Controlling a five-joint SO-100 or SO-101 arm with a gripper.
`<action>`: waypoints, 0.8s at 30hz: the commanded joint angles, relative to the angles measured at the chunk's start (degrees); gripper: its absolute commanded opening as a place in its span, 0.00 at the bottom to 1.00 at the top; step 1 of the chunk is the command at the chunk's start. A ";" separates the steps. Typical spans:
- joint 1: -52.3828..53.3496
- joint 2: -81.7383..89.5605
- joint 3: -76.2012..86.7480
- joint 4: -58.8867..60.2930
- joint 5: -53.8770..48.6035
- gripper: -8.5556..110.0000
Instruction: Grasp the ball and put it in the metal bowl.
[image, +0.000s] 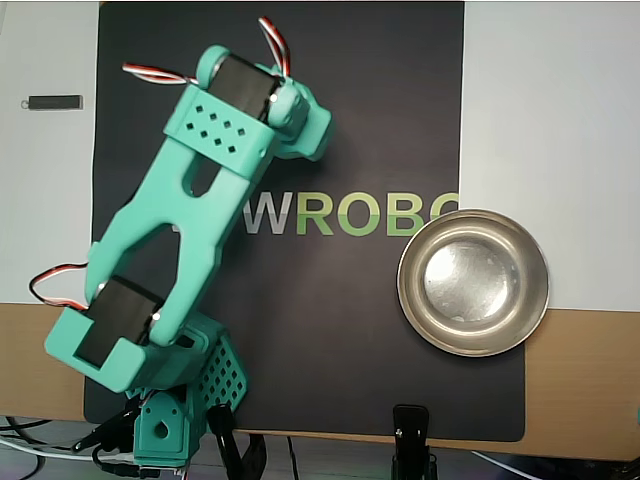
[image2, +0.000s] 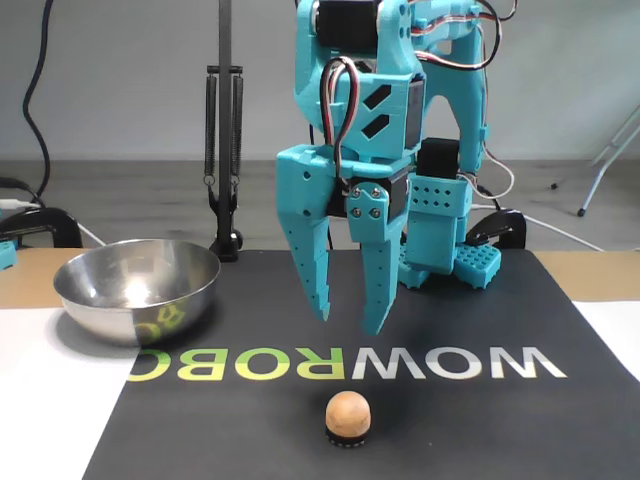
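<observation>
- Black mat (image2: 560, 420) printed with "WOWROBO" lettering (image2: 350, 364) covers a work table of white and tan sections; a grey wall and floor lie behind in the fixed view.
- Small tan ball (image2: 348, 412) sits on a low dark ring stand (image2: 348, 437) on the mat, in front of the lettering and near the fixed view's lower edge; it is hidden in the overhead view.
- Teal gripper (image2: 349, 322) hangs above the ball, fingers pointing down, tips apart with a clear gap between them, holding nothing; air separates the fingertips (image2: 321, 308) from the ball.
- Teal 3D-printed arm (image: 190, 215) stretches diagonally across the left half of the mat in the overhead view, its red, white and black servo wires (image: 272, 42) looping at the upper end and its base (image: 165, 425) at the mat's lower edge.
- Shiny metal bowl (image2: 137, 290) stands empty at the far left in the fixed view, well apart from the ball; in the overhead view the bowl (image: 473, 283) straddles the mat's right edge, covering the end of the lettering.
- Black clamp (image: 412, 440) grips the table's lower edge in the overhead view, and a small dark stick-shaped object (image: 55, 102) lies on the white surface at upper left.
- Black stand with springs (image2: 224, 130) rises behind the bowl in the fixed view.
</observation>
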 joint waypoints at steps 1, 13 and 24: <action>0.00 0.18 -2.29 -0.26 -0.09 0.51; 0.09 0.09 -2.02 -0.26 0.18 0.51; 1.32 -3.16 -4.13 -0.35 -0.09 0.51</action>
